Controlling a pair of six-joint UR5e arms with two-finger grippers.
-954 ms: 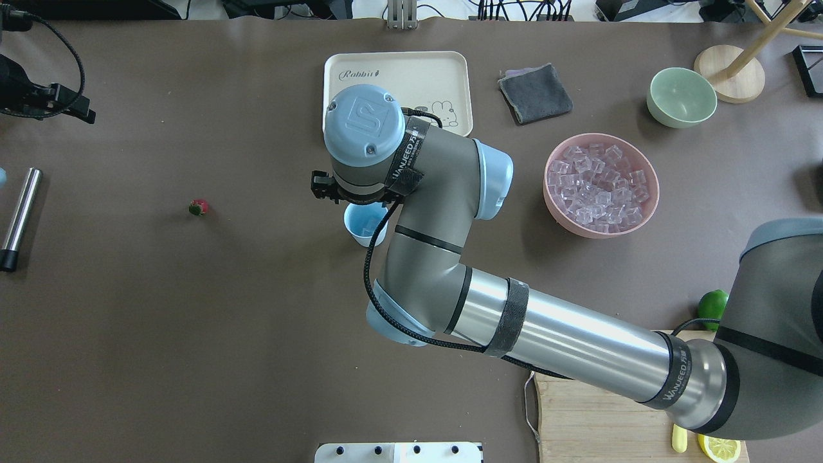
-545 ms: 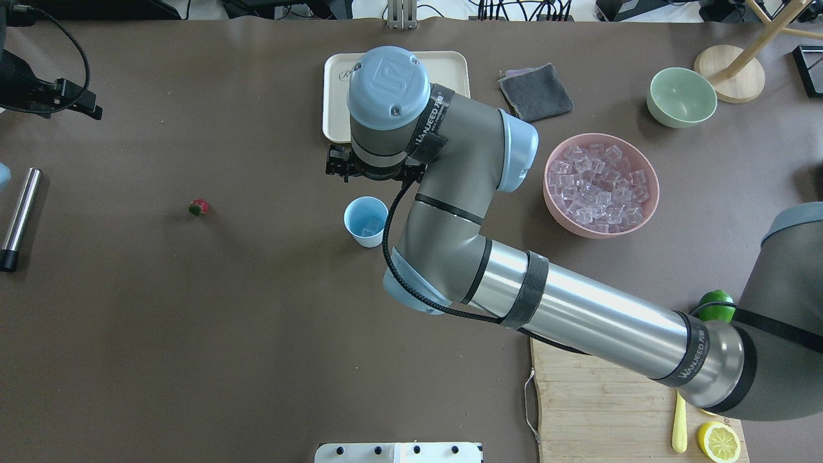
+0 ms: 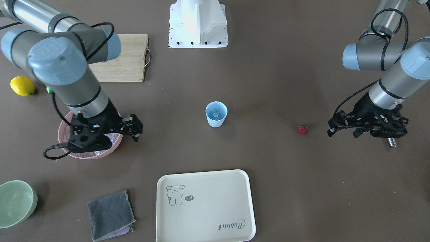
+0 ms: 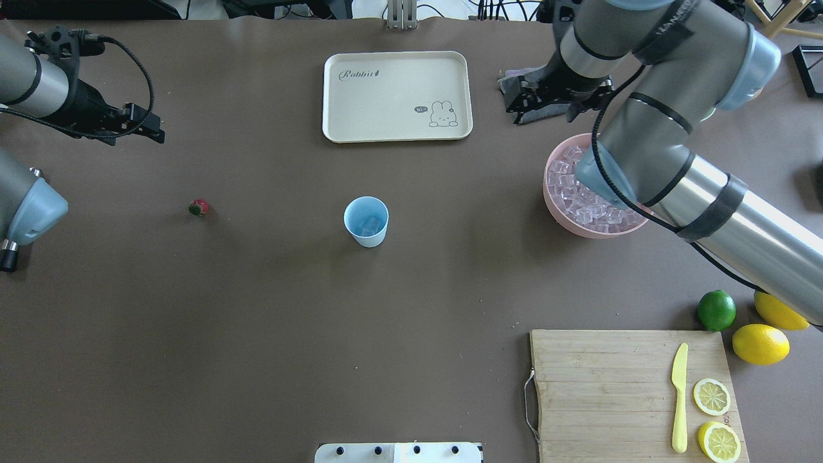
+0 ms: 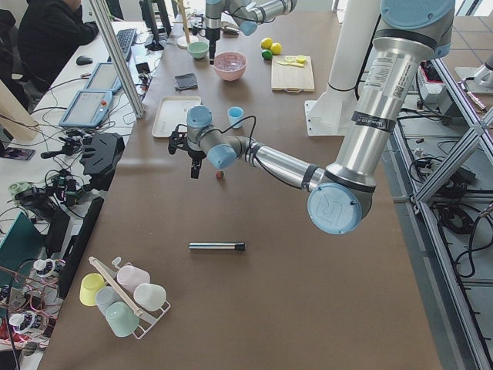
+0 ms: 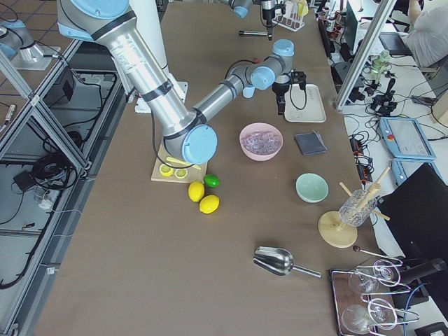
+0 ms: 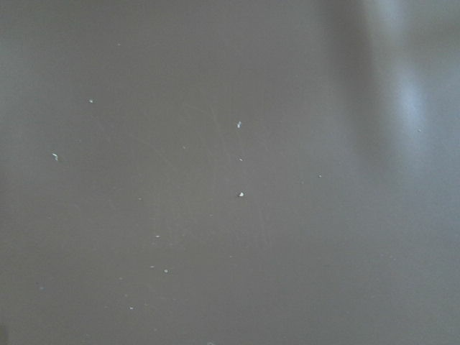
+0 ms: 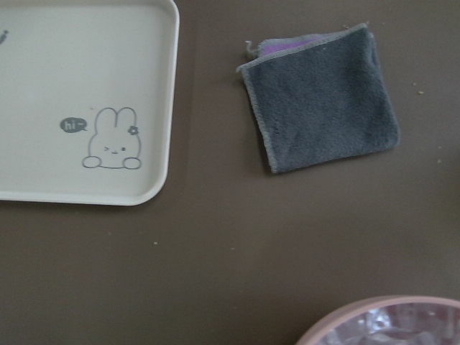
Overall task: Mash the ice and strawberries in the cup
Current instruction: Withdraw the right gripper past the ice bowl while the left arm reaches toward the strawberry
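Note:
The light-blue cup stands upright mid-table with clear ice in its bottom. The pink bowl at the right holds many more ice cubes. The small red strawberry lies on the table left of the cup. My right gripper hangs over the pink bowl's far side; its fingers are open. My left gripper hovers over bare table to the left of and beyond the strawberry; its fingers are open too.
A cream tray and a grey cloth lie at the far side. A pale green bowl is at the far right. A cutting board with knife, lemon halves, lime and lemons sits near right. A steel rod lies at the left.
My right arm has swung away from above the cup, to the right and farther back, to the pink bowl. The cup now stands uncovered. My left arm has come in from the left.

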